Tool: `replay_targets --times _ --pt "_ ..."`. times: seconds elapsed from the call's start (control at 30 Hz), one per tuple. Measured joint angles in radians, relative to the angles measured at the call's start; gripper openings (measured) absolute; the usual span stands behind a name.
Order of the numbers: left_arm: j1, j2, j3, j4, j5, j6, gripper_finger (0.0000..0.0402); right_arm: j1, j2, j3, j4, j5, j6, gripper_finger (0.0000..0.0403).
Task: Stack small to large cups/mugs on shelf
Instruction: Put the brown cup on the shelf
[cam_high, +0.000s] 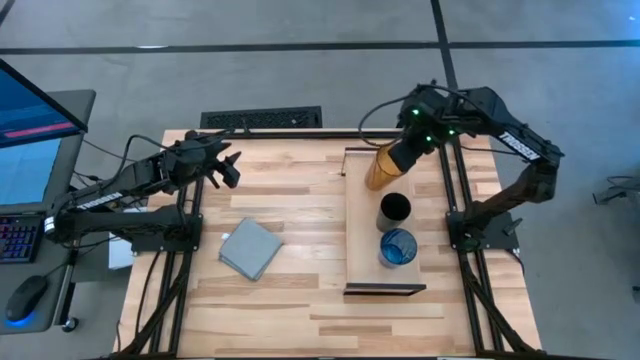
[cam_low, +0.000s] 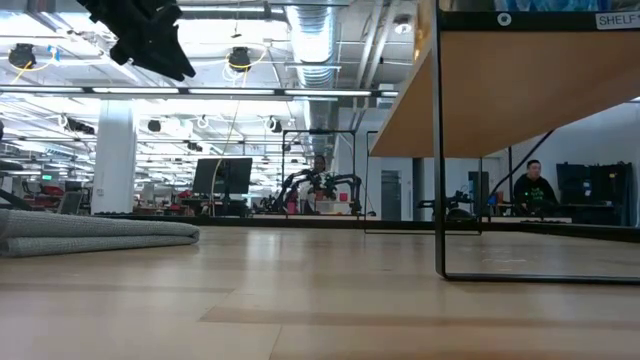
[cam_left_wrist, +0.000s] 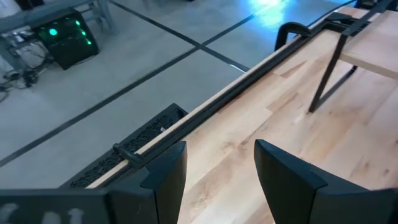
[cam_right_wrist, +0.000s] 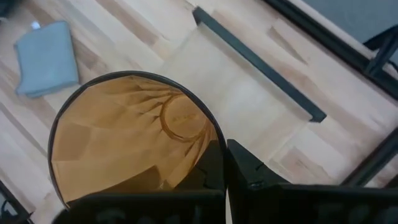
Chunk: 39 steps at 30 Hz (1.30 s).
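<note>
1. Left arm first: your left end effector (cam_high: 228, 168) hangs above the surface (cam_high: 280, 300) near its 10 o'clock corner, fingers (cam_left_wrist: 163, 180) spread with nothing between them. I'd judge it is simply parked out of the way there.

2. Move right and you meet the grey-blue cloth (cam_high: 250, 247), lying flat on the boards at about 9 o'clock from the surface's middle. It touches nothing and has no part in the stacking.

3. Next comes the shelf (cam_high: 362, 225), running from 12 to 6 o'clock on the right half of the surface. The black cup (cam_high: 394, 209) stands upright near the shelf's middle, and the blue cup (cam_high: 398, 246) stands just beside it toward 6 o'clock. Neither is nested yet.

4. Your right end effector (cam_high: 396, 160) is over the shelf's 12 o'clock end, pinching the amber tumbler (cam_high: 381, 167) by its rim, one finger (cam_right_wrist: 252, 174) outside the wall. The tumbler is tilted, mouth toward the wrist. That rim pinch likely suits setting it base-down.

5. As the largest cup, the tumbler probably belongs underneath, so expect to stand it upright first.
</note>
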<state>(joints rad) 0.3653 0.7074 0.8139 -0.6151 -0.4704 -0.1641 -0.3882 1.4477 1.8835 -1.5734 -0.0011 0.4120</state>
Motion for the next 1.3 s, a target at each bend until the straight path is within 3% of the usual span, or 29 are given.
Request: replay_targets --times 0.57,0.77,1.07,1.3 --pt "0.000 0.000 0.000 0.002 -0.013 -0.004 0.0181 -0.042 -0.018 -0.111 0.006 -0.006 -0.024 0.0010" --pt "0.000 0.000 0.000 0.002 -0.013 -0.005 0.0181 -0.047 -0.017 -0.112 0.003 -0.017 -0.037 0.0037" --pt "0.000 0.000 0.000 0.001 -0.013 -0.005 0.0181 -0.047 -0.016 -0.112 0.002 -0.052 -0.038 0.0032" --pt "0.000 0.000 0.000 0.001 -0.013 -0.005 0.0181 -0.047 -0.015 -0.112 0.002 -0.048 -0.047 0.0060"
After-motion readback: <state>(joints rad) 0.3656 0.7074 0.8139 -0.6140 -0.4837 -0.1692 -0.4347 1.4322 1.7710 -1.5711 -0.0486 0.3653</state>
